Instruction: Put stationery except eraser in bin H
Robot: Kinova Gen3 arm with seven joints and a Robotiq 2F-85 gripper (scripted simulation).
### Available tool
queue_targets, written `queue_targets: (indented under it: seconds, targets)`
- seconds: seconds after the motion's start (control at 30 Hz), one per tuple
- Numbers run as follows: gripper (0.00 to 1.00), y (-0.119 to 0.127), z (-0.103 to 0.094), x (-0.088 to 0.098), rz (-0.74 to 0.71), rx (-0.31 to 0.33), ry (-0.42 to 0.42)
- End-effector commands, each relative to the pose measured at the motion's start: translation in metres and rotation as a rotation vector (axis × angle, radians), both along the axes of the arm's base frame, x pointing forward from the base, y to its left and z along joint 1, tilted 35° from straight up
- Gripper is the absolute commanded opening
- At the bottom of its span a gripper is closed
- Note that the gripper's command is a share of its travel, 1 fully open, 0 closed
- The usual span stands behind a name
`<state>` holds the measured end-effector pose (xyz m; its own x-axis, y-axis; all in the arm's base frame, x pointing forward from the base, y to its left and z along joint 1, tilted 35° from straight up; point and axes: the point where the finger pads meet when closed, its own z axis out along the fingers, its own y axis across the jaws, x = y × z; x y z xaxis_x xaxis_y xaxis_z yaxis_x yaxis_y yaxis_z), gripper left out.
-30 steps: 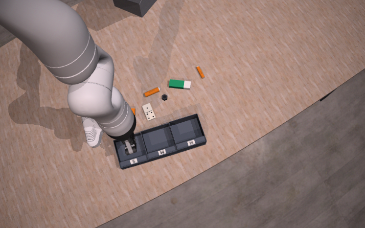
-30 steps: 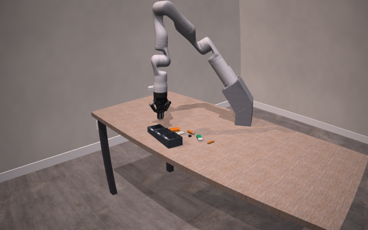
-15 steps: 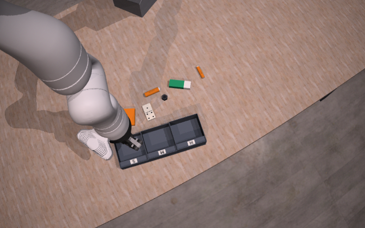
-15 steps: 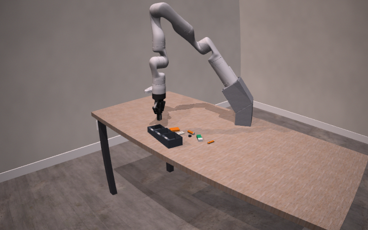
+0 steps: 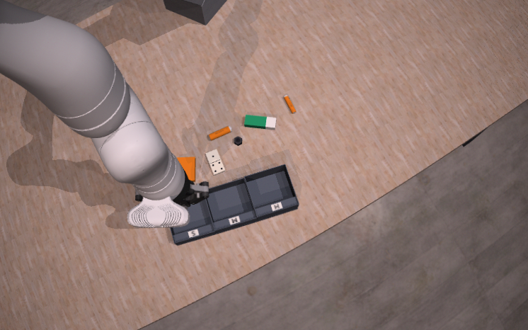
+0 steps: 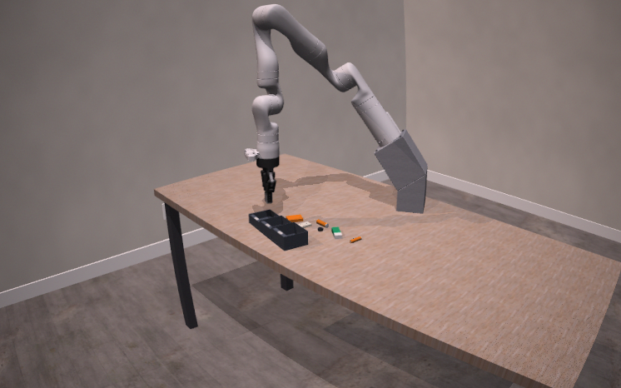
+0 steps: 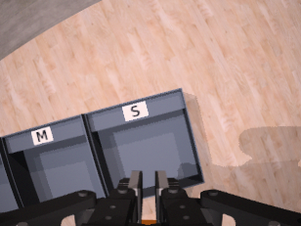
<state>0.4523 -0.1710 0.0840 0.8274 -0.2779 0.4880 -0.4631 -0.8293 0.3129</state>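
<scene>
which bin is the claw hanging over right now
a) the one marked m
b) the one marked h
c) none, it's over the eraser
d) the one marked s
d: in the wrist view the claw, nearly shut and holding nothing, sits above the bin marked S, with the bin marked M off to one side.

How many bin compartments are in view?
3, side by side in one dark tray: S under the gripper, M in the middle, H farthest from it.
</scene>
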Motion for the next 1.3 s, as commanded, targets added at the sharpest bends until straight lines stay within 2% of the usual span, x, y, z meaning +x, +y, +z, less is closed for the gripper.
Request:
queue_targets:
  seconds: [0.0, 0.07, 0.17, 0.97, 1.27]
  targets:
    - [0.09, 0.001, 0.000, 0.000, 0.082, -0.032, 0.062]
    - [0.09, 0.001, 0.000, 0.000, 0.164, -0.063, 0.111]
    - [0.09, 0.001, 0.000, 0.000, 0.204, -0.079, 0.135]
    - [0.09, -0.027, -0.048, 0.019, 0.204, -0.079, 0.135]
    - [0.09, -0.028, -0.048, 0.019, 0.204, -0.079, 0.135]
